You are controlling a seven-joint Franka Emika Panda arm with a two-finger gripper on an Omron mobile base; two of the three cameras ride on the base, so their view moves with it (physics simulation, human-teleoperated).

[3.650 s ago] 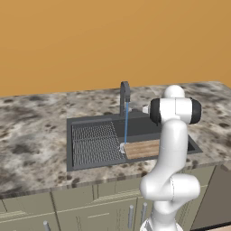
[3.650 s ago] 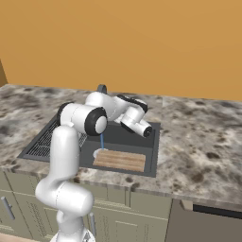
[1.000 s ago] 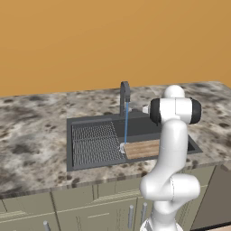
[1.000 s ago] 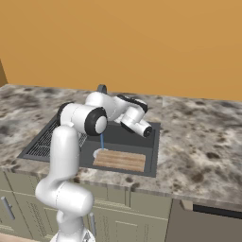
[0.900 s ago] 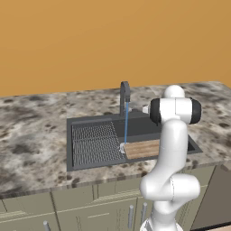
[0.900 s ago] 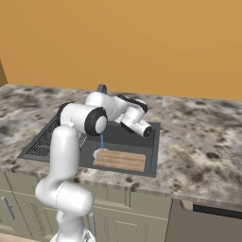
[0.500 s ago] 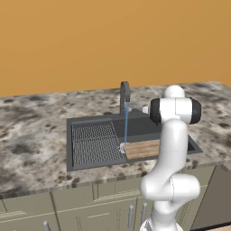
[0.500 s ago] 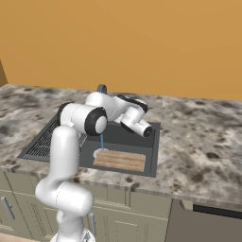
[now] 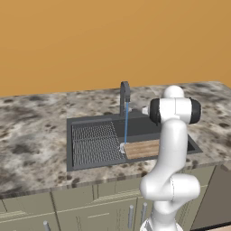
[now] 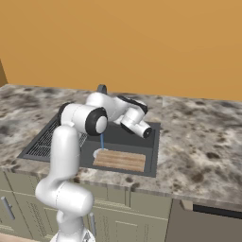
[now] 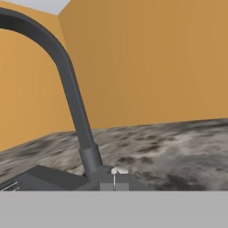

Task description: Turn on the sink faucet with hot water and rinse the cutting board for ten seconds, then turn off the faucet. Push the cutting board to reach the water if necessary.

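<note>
**Rinsing under way, lever next**

Water [image 9: 126, 128] running from faucet [image 9: 124, 94] onto left end of cutting board [image 10: 119, 160], lying flat in sink [image 9: 72, 155] basin. Tool [image 10: 146, 133] pressed together, empty, poised above basin just beside faucet base [image 11: 95, 162]. Lever small, stiff, likely slippery: best nudged sideways at its tip, not pinched.

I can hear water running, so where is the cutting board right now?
The cutting board lies flat in the sink basin, toward the front; the water from the faucet lands on its end nearest the drainboard.
</note>
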